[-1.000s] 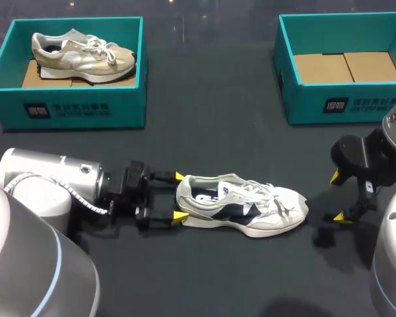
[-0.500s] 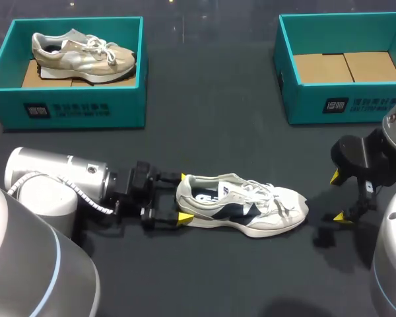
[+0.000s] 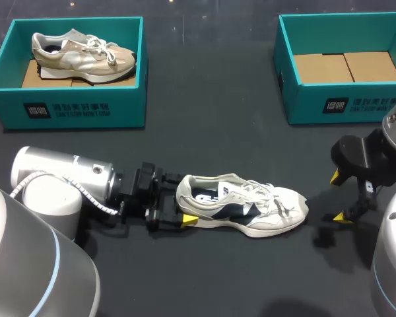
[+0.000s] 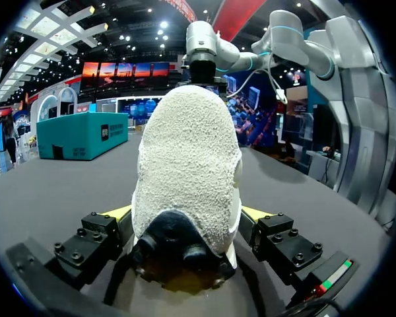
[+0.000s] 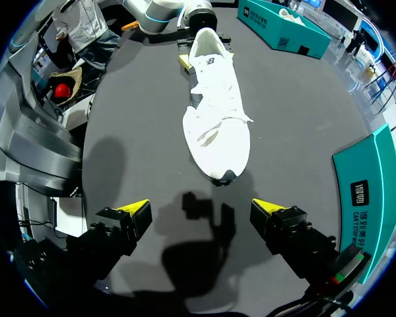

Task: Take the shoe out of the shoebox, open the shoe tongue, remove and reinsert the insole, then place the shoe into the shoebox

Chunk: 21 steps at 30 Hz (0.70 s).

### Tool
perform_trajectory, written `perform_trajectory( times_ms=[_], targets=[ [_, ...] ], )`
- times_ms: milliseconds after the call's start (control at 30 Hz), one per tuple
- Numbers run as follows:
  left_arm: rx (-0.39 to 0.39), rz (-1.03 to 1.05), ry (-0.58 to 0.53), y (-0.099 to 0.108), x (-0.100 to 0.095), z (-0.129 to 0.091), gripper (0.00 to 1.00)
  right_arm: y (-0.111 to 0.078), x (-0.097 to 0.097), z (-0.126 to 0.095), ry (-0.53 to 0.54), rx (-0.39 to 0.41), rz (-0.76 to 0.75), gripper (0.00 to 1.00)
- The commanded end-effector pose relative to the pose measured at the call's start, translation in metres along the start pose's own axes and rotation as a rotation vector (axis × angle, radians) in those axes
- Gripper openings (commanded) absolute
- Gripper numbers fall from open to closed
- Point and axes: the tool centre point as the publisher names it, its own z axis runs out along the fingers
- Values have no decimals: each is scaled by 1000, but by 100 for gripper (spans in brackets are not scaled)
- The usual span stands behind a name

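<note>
Shoe [image 3: 241,210] in white and navy lies on its sole on the dark table [image 3: 204,132], near the middle, with its heel toward the left arm and its toe toward the right. It is out of any box, so the first step looks done, and the work in hand seems to be moving in to steady the shoe before the tongue is opened. The left gripper [image 3: 182,198] lies low along the table and straddles the heel with open fingers, a yellow tip beside each flank as its own wrist view shows. The right gripper [image 3: 337,196] hangs just off the toe, apart from it, its two fingers spread wide over bare table and holding nothing. As I judge it, the next move needs that free gripper to come in over the laces and catch the tongue while the heel is held firm; the insole is partly visible from here. Farther back stand the shoeboxes. By count there are two teal boxes: the left one [image 3: 79,109] holds a beige shoe [image 3: 82,54], and the right one [image 3: 343,102] shows only its cardboard floor [image 3: 346,67]. That makes two shoes, two boxes and two grippers.
</note>
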Motion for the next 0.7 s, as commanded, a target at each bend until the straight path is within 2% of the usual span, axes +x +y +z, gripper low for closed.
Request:
perform_trajectory(
  times_ms=[33,700],
  targets=[
    [-2,1,2,0,0,5,100,0,2,0,-3,2,0,100],
    [-9,-5,5,2,3,16,100,0,2,0,-3,2,0,100]
  ],
)
